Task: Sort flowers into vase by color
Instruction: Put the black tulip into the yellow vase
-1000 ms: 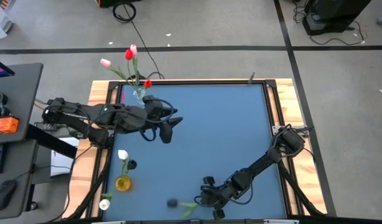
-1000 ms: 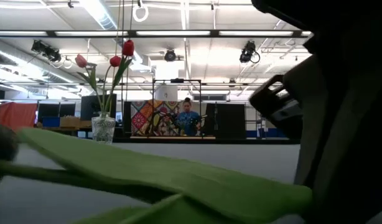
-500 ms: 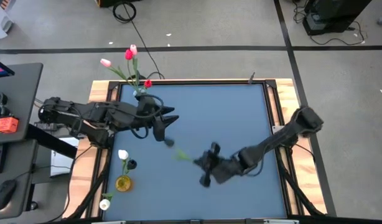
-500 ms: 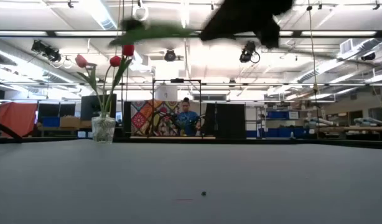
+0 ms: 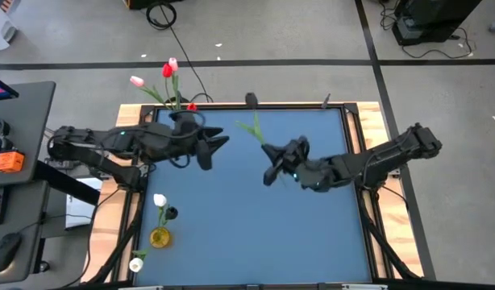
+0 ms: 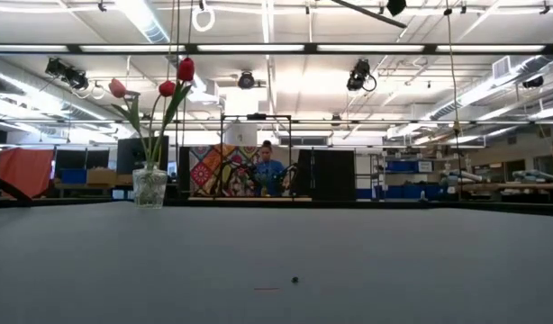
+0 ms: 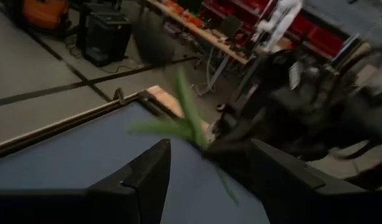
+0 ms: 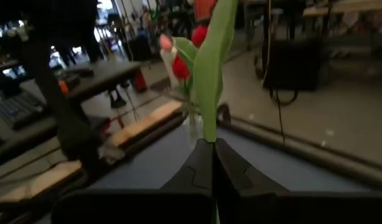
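Note:
My right gripper point(image 5: 269, 167) is shut on a flower point(image 5: 254, 129) with a green stem, long leaves and a dark bud point(image 5: 251, 99), held high over the middle of the blue table. The low view shows only its stem and bud point(image 6: 395, 7) at the top edge. My left gripper point(image 5: 214, 150) hovers open to the flower's left, pointing at it, and touches nothing. A clear glass vase point(image 6: 149, 187) with red and pink flowers point(image 5: 168, 70) stands at the far left corner. A yellow vase point(image 5: 160, 237) with white flowers point(image 5: 159, 200) stands near the left edge. My right gripper pinches the flower's stem point(image 8: 211, 138) between its two shut fingers, below the leaves. The fingers lie about level and point toward the table's left. The flower is lifted clear, its leaf point(image 8: 213, 68) and bud reaching past the fingertips toward the far edge.
The wooden frame point(image 5: 356, 133) rims the blue table top. A desk with a keyboard and an orange object point(image 5: 10, 161) stands to the left. A person point(image 6: 272, 171) stands far off in the room behind.
My right gripper has swung up from the table's near edge toward the middle and far side, tipping from downward to about level. The flower, which lay on the table by the near edge, is now lifted clear with its bud pointing to the far edge.

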### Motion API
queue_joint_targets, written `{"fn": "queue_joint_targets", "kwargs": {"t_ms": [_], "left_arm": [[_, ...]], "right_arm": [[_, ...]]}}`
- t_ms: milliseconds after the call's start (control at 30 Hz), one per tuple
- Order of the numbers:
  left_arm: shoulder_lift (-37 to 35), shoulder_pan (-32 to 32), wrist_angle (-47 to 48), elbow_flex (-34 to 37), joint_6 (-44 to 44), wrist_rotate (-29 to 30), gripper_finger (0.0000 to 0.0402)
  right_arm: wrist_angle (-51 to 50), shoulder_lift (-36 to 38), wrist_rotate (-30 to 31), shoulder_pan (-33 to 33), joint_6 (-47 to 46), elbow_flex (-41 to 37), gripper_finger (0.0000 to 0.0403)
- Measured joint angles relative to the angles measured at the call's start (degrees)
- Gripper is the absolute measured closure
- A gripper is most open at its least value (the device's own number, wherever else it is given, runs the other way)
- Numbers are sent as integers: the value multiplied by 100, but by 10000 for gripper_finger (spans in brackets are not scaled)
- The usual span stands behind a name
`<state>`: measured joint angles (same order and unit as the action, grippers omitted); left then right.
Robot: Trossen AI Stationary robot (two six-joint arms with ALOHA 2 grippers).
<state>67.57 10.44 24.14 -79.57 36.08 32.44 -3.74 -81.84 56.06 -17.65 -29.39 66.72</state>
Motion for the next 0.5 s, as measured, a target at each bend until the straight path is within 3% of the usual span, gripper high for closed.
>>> {"fn": "queue_joint_targets", "kwargs": {"t_ms": [300,500], "left_arm": [[465,-533,-172,6,99,-726,182],[496,-650,-1241,9,-738,-1271,182]], "right_arm": [[2335,92,-613,266,2327,2,398],[2770,92,-1171,352,2846,2,398]]}}
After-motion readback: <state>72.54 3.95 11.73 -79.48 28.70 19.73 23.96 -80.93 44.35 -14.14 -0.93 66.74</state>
